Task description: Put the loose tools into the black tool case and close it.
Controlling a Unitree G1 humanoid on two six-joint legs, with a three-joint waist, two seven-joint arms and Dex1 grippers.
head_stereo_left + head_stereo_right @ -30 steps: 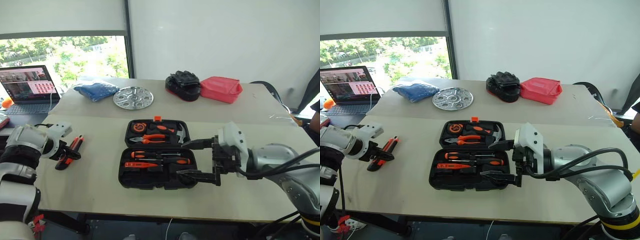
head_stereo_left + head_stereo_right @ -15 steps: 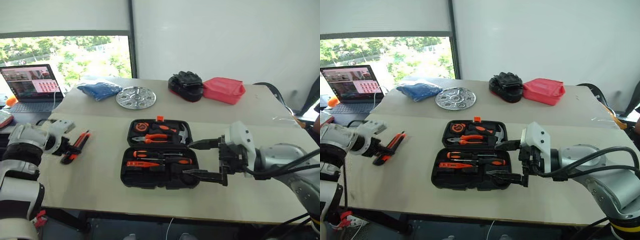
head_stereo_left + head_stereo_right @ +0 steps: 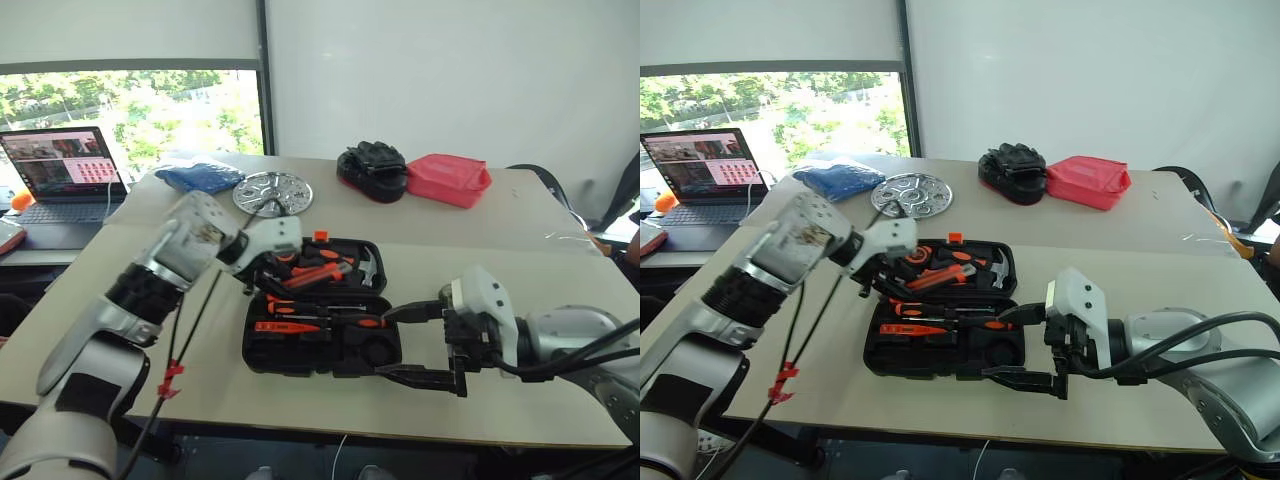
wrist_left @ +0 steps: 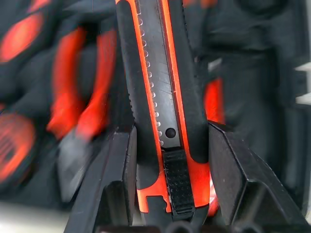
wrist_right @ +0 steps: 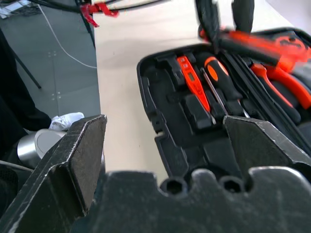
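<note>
Swung in from the left edge of the pale tabletop (image 3: 200,380) within the last second: left gripper (image 3: 872,278), now hanging over the left side of the open black moulded-plastic clamshell tool case (image 3: 262,355). Clamped between its two black fingers (image 4: 116,179), about half closed: the orange-and-black utility knife (image 4: 163,97), gripped near the slider end, blade rail and orange edges running away from the wrist toward the case interior. Lifted clear of the table, where it lay a second ago; not yet touching the case, so far as can be told.

Inside the case: orange-handled pliers (image 3: 318,272) in the far half along with other orange-and-black tools, black-and-orange-handled screwdrivers (image 3: 330,308) and a slim all-orange screwdriver (image 3: 285,326) lying in the near half. Moulded recesses at the near right corner look vacant.

Off the near right corner of the case, a little apart from it: right gripper (image 3: 420,345), fingers spread as wide as they go, holding nothing, barely shifted.

Meaning for the task: knife picked up and carried across, probably the last loose tool. Left to do: lowering it into a free recess, letting go, then folding the lid shut. Risk: knife held at a slant may not match the recess.

Beyond the case: black gloves bundle (image 3: 372,168), red pouch (image 3: 447,178), round metal disc (image 3: 273,193), open laptop (image 3: 62,170).
</note>
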